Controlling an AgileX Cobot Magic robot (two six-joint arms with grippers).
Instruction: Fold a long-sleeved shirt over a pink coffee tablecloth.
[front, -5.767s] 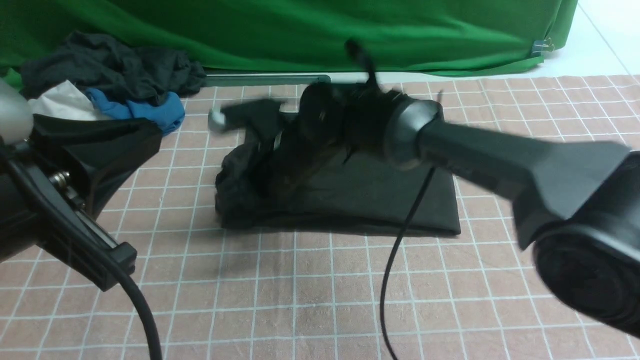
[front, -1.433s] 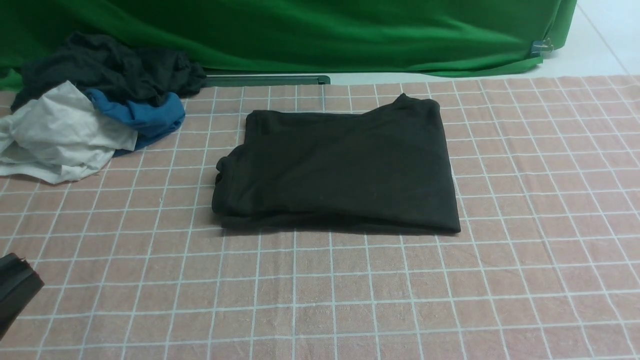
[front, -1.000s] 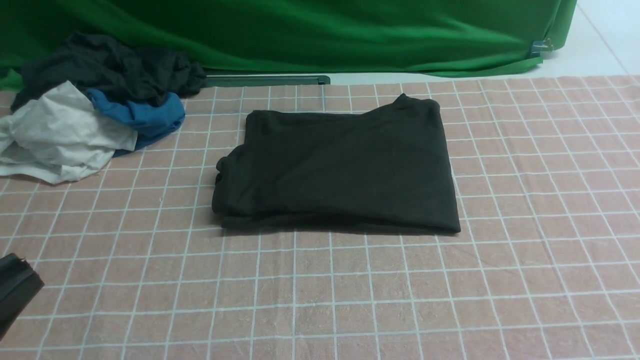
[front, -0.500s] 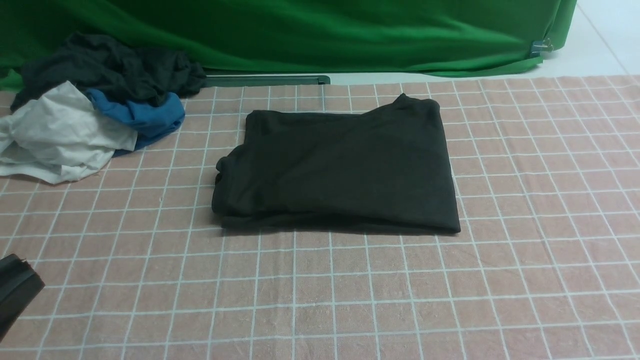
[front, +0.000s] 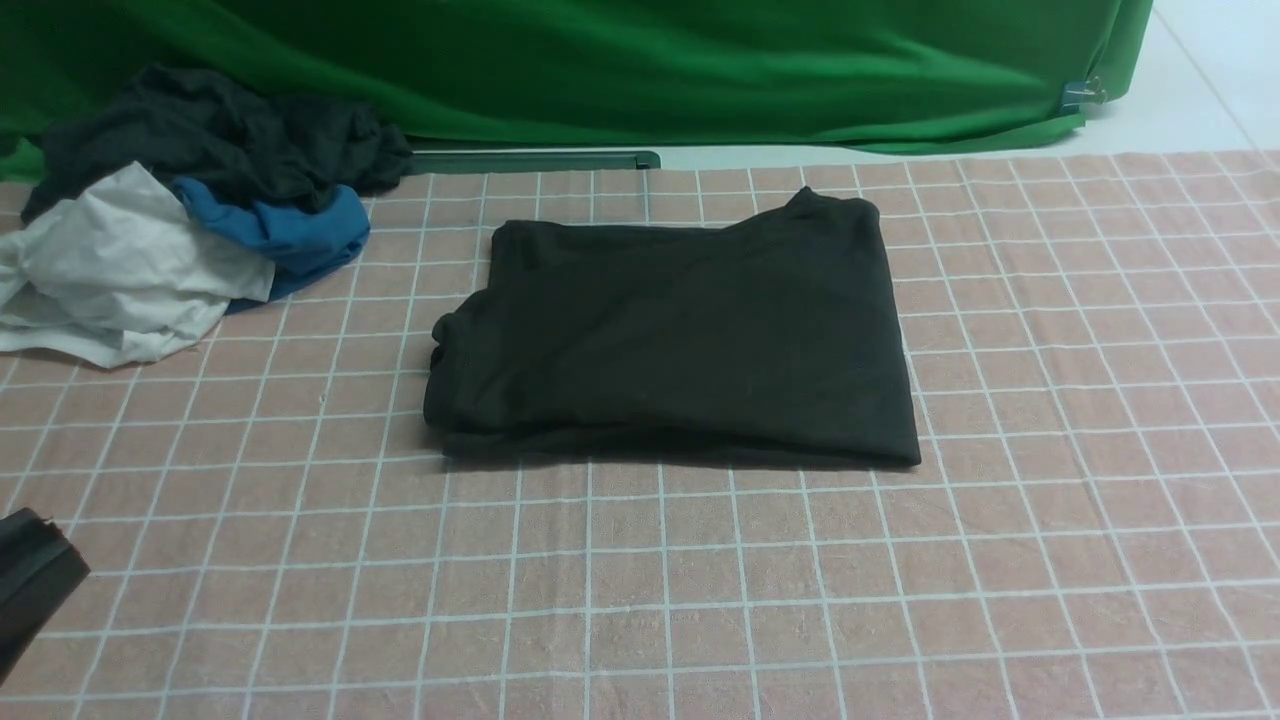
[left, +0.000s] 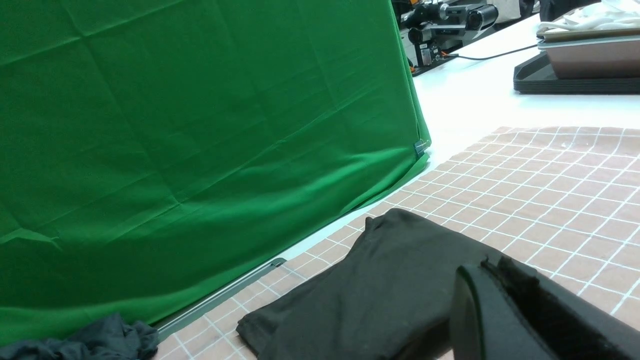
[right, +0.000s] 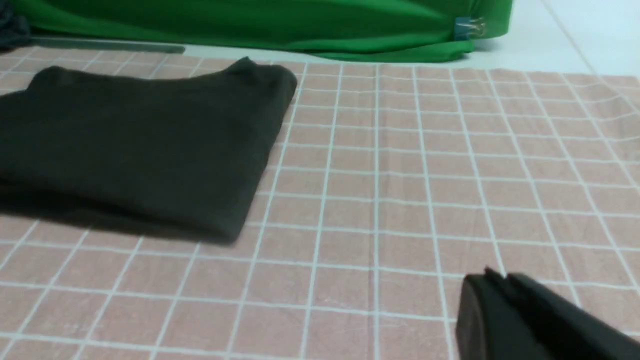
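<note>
The long-sleeved shirt (front: 680, 335) lies folded into a flat black rectangle in the middle of the pink coffee tablecloth (front: 700, 580). It also shows in the left wrist view (left: 380, 280) and the right wrist view (right: 135, 145). My left gripper (left: 492, 265) is shut with nothing in it, drawn back from the shirt; only its tip (front: 30, 580) shows at the front view's lower left edge. My right gripper (right: 495, 277) is shut and empty over bare tablecloth (right: 425, 200), well clear of the shirt, and is out of the front view.
A heap of black, blue and white garments (front: 190, 210) lies at the back left. A green backdrop (front: 620, 60) hangs behind the cloth, with a metal bar (front: 530, 160) at its foot. White tabletop (front: 1200, 90) shows at the back right, with stacked trays (left: 575, 60) further off.
Several seconds ago the right arm was over the shirt and the left arm beside it; they have since pulled back from it. Over the last second the shirt and the left gripper tip have stayed still.
</note>
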